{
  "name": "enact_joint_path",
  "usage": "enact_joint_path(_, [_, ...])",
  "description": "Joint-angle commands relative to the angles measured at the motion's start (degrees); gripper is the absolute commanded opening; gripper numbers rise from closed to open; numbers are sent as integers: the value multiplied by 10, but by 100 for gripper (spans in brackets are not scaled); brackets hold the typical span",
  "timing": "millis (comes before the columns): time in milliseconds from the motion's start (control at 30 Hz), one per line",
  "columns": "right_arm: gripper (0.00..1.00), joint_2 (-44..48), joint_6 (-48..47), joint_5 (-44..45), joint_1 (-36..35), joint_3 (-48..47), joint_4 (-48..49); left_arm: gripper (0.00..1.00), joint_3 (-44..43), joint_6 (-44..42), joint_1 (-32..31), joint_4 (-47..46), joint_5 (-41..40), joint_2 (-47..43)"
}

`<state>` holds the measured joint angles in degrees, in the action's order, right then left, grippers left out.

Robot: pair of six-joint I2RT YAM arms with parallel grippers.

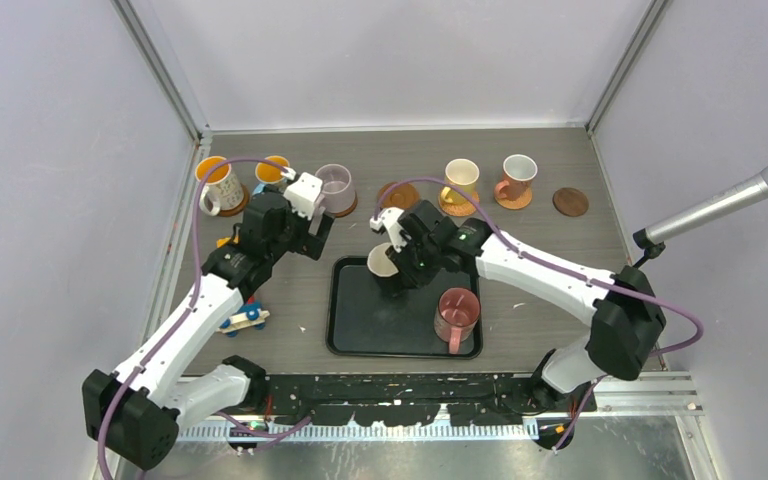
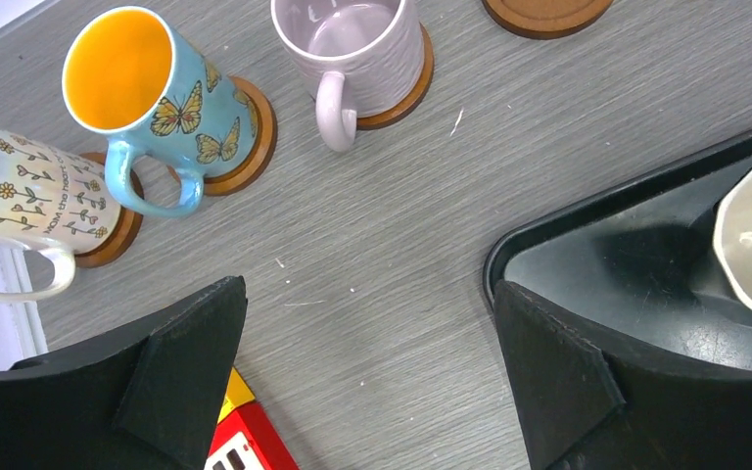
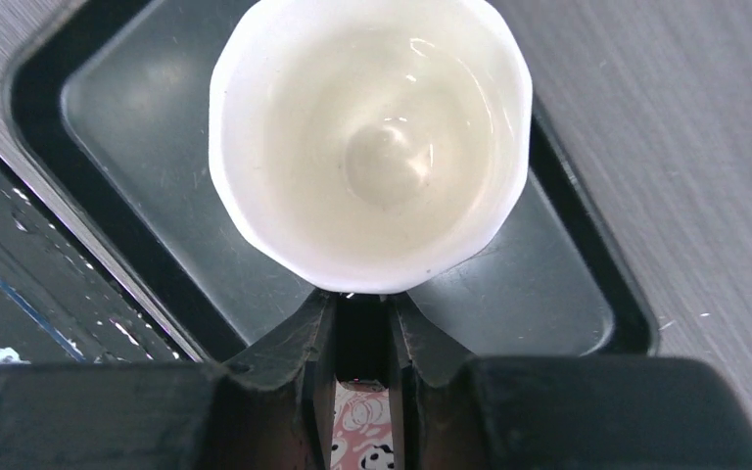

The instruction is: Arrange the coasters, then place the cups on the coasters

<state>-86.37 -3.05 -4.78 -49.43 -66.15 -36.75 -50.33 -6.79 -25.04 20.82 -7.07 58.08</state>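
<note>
Right tool (image 3: 360, 318) narrow, clamped on cream cup (image 3: 370, 147), upper-left of black tray (image 1: 380, 325). Lift straight, keep upright, clear rim, set on bare coaster (image 1: 397, 195) above tray. Left tool (image 2: 370, 377) wide, empty.

We can read just one piece of lettering: on the white flowered mug (image 2: 34, 206), just left of the blue butterfly mug (image 2: 176, 113) in the left wrist view, a single line of small dark print runs along its side and begins with "MOM". The words after it are too small and slanted for us to read with any confidence.
</note>
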Motion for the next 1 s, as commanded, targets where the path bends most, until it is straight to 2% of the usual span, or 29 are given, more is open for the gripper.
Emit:
enact_joint_path(0, [0, 62, 4, 11, 5, -72, 46, 100, -18, -12, 4, -39, -5, 12])
enact_joint_path(200, [0, 85, 36, 7, 42, -119, 47, 100, -33, -13, 4, -50, -2, 33])
enact_joint_path(400, [0, 106, 113, 42, 132, -185, 50, 100, -67, -12, 4, -49, -14, 65])
enact_joint_path(600, [0, 122, 131, 150, 218, -229, 67, 100, -96, -11, 4, -47, -10, 96])
enact_joint_path(733, [0, 115, 170, 267, 287, -248, 77, 100, -110, -14, 5, -53, -3, 112])
enact_joint_path(967, [0, 98, 211, 399, 344, -233, 101, 100, -123, -18, 6, -59, -3, 124])
